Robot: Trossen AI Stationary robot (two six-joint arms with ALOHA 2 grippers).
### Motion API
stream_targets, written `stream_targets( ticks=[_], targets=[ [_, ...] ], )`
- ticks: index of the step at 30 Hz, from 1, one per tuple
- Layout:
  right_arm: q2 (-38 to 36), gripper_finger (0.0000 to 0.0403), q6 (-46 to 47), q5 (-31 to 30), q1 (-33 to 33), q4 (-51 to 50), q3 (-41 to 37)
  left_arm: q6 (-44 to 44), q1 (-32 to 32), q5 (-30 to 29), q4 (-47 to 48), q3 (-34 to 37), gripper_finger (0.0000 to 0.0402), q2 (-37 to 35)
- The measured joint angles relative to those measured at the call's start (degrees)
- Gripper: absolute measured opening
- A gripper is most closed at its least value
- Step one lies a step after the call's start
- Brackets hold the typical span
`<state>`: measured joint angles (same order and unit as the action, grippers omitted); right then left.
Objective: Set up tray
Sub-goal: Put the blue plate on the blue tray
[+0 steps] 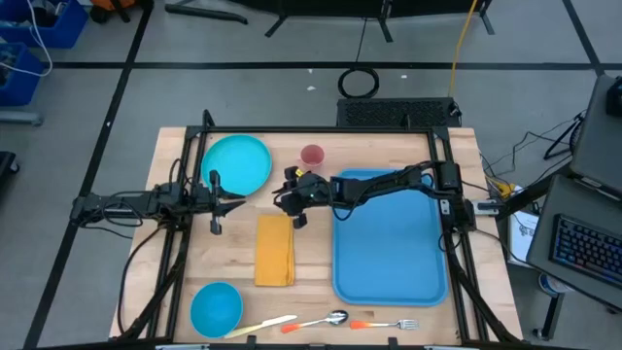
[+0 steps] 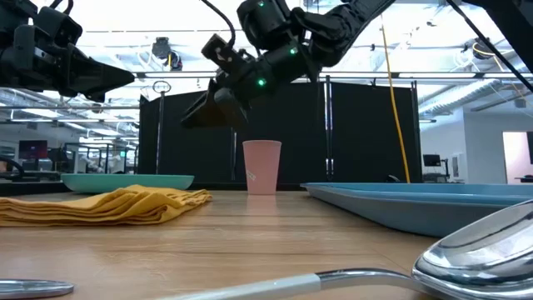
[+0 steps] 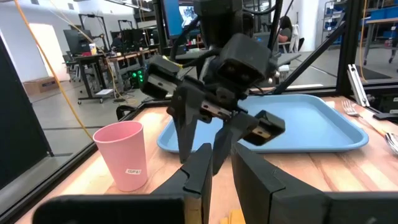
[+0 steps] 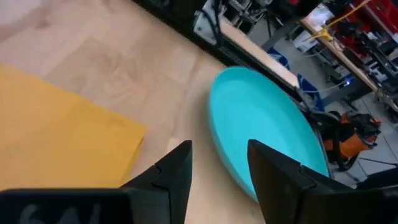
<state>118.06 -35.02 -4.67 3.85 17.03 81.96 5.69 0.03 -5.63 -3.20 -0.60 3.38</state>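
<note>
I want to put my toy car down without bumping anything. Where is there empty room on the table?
The big blue tray is bare inside. There is also bare wood between the napkin and the tray, and between the bowl and the plate. It is crowded near the pink cup, where the right gripper hangs, and along the front edge by the spoon and fork.

- From overhead I get even, bright light; the arms cast only faint, soft shadows on the wooden table (image 1: 311, 292).
- At table height I'm looking into bright ceiling lights, so both arms read as dark silhouettes.
- The spoon (image 2: 479, 254) close to that lens is blurred, with glare on its bowl.
- My right wrist view is soft; its own fingers (image 4: 171, 174) are out of focus.
</note>
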Motion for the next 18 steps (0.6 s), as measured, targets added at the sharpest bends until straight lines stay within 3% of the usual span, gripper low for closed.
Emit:
stream_targets(
  ticks=[6,10,18],
  targets=[
    [4.1,0.0146,0.4,-1.4,1.9,-0.9,3.0,0.0,0.0,0.0,0.1,0.0,0.0067,0.0],
    [8.9,0.0149,-1.8,-4.4,2.3,-2.7,7.9,-0.1,0.0,0.0,-0.3,0.0,0.0067,0.0],
    [14.7,0.0149,-2.4,-4.3,2.5,-9.7,17.5,0.0,0.0,-0.2,0.0,0.0,0.0067,0.0]
  ],
)
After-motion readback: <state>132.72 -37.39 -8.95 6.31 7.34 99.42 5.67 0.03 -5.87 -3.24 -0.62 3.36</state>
